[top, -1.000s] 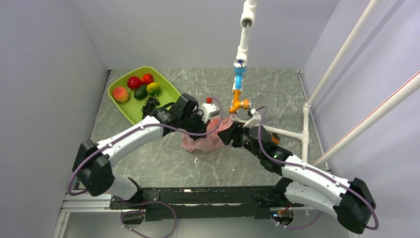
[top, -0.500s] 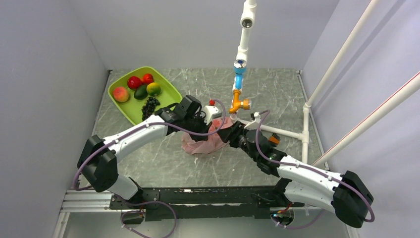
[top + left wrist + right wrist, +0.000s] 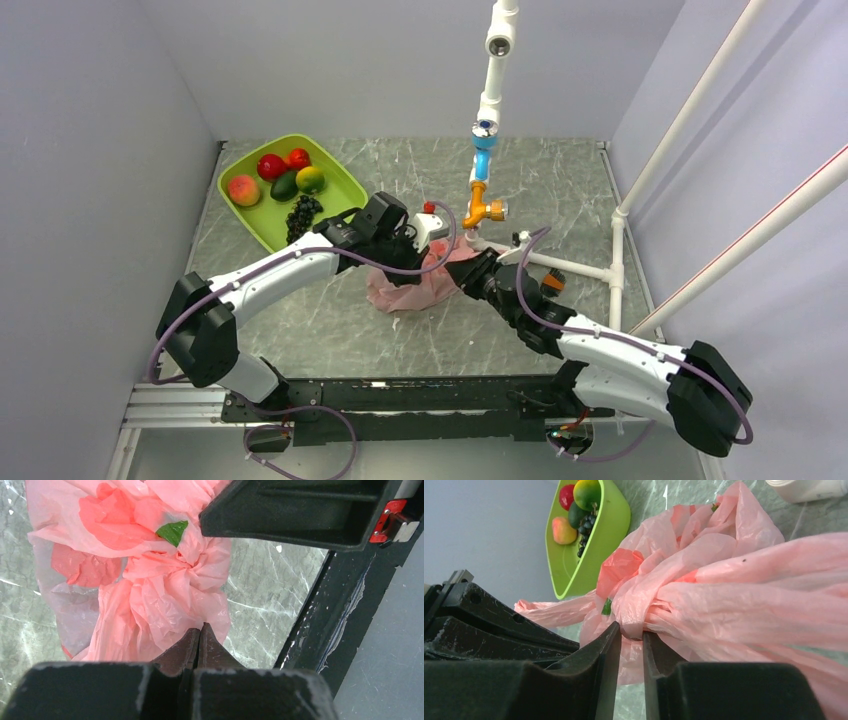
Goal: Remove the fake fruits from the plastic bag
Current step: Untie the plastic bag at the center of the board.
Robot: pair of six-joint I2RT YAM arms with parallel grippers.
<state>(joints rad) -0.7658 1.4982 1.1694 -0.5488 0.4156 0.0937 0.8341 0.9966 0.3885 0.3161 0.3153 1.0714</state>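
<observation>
Pink bag [image 3: 410, 285] at frame centre looks knotted shut, fruits outside it, in the green tray. The left gripper [image 3: 200, 628] pinches its edge; the right gripper [image 3: 631, 630] clamps its neck.

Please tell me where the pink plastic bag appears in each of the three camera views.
Top view: the pink bag lies mid-table, to the right of the green tray.
Left wrist: it fills the upper left and centre; the tray is not in view.
Right wrist: it spans the centre and right, with the tray behind it at upper left.
Shared landmark: the grey marbled table shows in all three.
</observation>
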